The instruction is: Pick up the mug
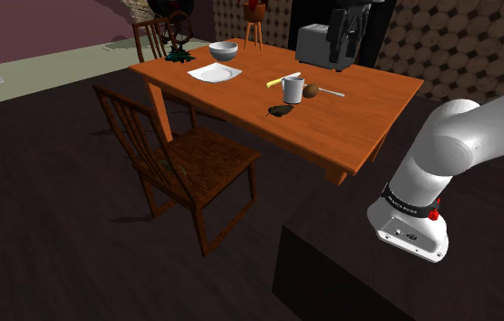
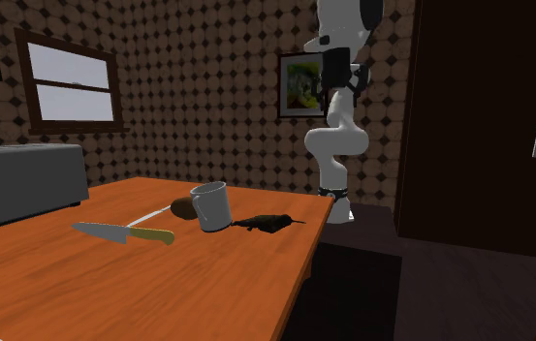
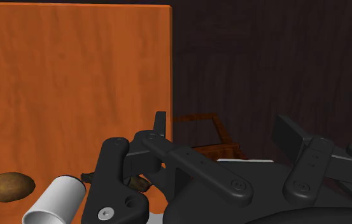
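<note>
Orange wooden table is recorded across the upper half of the shoulder view. Pale grey cylindrical mug is stood upright near the table's middle, mouth up, untouched. Brown potato is set just beside it at 3 o'clock. Yellow-handled knife is laid close at the mug's 11 o'clock; contact cannot be told. Small dark lumpy object is noted at the mug's 7 o'clock, near but apart, toward the table's near edge. White plate is placed at the mug's 9 o'clock, well apart, and a grey bowl is set at the plate's 12 o'clock. Silver toaster is stood along the far edge, at 12 to 1 o'clock of the mug. Brown wooden chair is drawn up at the table's 7 o'clock side.

White arm is seen at 4 o'clock of the mug, well apart from it, above the black box stand.

In the wrist view the black claw is found released: its fingers are spread apart, and dark floor and a chair frame are seen through the gap. The mug is seen outside that gap, beside the outer face of one finger, with the potato just beyond it.
</note>
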You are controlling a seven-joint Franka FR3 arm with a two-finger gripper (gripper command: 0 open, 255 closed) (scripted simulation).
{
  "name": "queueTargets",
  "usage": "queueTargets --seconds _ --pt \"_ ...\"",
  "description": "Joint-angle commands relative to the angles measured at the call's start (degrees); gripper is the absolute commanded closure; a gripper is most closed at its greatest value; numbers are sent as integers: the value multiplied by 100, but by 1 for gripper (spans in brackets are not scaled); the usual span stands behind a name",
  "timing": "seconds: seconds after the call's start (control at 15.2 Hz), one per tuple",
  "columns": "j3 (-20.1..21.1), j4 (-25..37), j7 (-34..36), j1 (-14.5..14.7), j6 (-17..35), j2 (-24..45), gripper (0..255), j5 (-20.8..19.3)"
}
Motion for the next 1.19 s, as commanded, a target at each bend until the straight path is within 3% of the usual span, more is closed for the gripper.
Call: queueTargets --seconds 0.0,0.59,1.12 --pt "0 0 0 0 0 0 0 0" --pt "-598 42 -840 -205 1265 1293 0 -427" --pt "-1074 595 -1542 -333 2199 2752 0 -529"
